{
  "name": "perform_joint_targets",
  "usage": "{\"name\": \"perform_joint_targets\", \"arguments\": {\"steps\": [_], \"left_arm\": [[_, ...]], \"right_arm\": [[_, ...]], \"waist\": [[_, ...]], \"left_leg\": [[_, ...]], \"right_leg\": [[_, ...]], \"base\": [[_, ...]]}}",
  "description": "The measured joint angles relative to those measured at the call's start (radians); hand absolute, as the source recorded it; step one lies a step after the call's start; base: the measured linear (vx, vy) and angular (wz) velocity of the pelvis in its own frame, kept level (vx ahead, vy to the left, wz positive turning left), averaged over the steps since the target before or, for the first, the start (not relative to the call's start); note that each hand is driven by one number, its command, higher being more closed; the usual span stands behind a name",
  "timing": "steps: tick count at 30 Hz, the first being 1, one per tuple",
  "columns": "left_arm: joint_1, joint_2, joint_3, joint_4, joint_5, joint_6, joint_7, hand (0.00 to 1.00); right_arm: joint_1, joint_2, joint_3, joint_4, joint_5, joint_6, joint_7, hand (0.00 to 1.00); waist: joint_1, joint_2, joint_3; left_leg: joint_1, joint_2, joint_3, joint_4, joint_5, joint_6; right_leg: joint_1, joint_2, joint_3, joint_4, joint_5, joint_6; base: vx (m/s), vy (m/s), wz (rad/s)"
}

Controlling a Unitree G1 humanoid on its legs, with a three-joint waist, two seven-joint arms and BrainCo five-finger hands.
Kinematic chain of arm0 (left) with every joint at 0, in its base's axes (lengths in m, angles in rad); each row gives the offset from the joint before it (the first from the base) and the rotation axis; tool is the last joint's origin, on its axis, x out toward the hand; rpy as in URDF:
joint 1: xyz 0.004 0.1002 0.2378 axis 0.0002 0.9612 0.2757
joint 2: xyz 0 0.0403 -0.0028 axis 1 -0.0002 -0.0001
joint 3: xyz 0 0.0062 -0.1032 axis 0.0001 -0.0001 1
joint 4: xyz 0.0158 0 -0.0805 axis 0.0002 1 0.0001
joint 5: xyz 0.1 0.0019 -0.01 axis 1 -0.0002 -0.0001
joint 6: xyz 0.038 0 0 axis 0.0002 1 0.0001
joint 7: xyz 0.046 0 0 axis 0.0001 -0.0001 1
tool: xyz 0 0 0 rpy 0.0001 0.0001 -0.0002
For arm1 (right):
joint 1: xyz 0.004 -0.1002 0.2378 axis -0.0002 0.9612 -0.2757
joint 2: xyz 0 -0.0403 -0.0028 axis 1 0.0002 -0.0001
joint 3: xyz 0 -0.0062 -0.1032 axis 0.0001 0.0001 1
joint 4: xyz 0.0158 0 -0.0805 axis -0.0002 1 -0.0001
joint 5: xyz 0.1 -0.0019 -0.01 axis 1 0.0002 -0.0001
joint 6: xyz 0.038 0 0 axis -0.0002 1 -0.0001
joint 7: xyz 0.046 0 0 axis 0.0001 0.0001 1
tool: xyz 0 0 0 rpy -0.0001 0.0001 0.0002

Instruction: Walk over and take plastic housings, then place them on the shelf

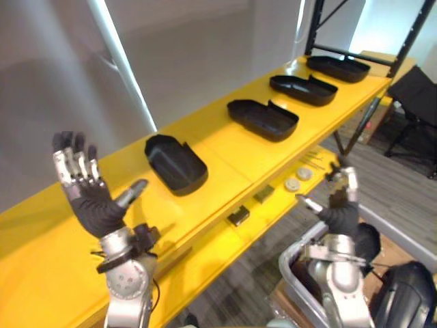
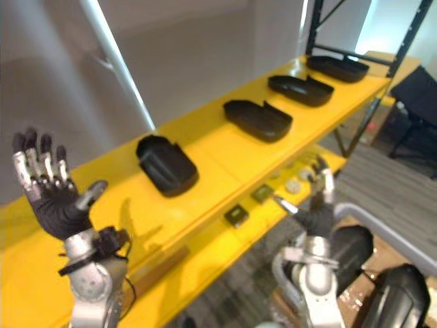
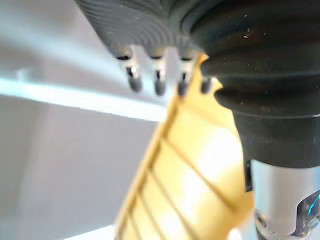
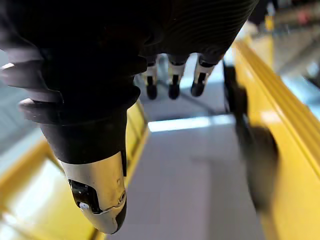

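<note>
While four plastic housings [image 1: 175, 162] sit on yellow shelf [image 1: 229, 156], left hand [image 1: 92, 201] and right hand [image 1: 340, 213] empty, fingers spread; placement judged largely done.

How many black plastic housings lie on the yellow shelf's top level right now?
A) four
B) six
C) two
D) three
A: a row of four lies along the yellow shelf: the nearest housing, second housing, third housing and farthest housing.

No text, label or number is legible.
</note>
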Motion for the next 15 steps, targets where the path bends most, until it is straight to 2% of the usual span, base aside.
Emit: {"name": "perform_joint_targets", "arguments": {"steps": [5,9,11,15], "left_arm": [[-0.07,0.048,-0.082,0.039,-0.085,0.014,-0.116,0.0],[-0.083,0.045,-0.126,0.09,-0.124,0.045,-0.155,0.0],[-0.083,0.044,-0.161,0.128,-0.125,0.06,-0.157,0.0],[-0.092,0.043,-0.189,0.151,-0.122,0.076,-0.153,0.0]], "right_arm": [[0.032,0.012,-0.087,-0.004,0.007,0.007,-0.002,0.0],[0.093,0.043,-0.102,-0.012,0.026,0.008,0.0,0.0],[0.148,0.062,-0.111,-0.016,0.036,0.007,0.005,0.0],[0.207,0.072,-0.108,-0.02,0.066,0.001,0.045,0.0]], "waist": [[-0.046,-0.016,-0.006],[-0.079,-0.022,-0.007],[-0.096,-0.019,-0.013],[-0.127,-0.017,-0.021]], "left_leg": [[0.005,0.012,0.078,0.0,-0.005,-0.006],[0.035,0.022,0.145,-0.001,-0.016,-0.014],[0.054,0.026,0.208,-0.001,-0.025,-0.02],[0.066,0.035,0.271,-0.001,-0.036,-0.029]], "right_leg": [[-0.047,0.015,0.082,-0.002,0.029,-0.003],[-0.069,0.027,0.151,-0.005,0.036,-0.004],[-0.095,0.038,0.212,-0.012,0.041,-0.01],[-0.125,0.053,0.265,-0.022,0.057,-0.008]], "base": [[0.0,0.01,-0.41],[-0.02,0.002,-0.6],[-0.02,-0.001,-0.76],[0.01,-0.011,-0.52]]}}
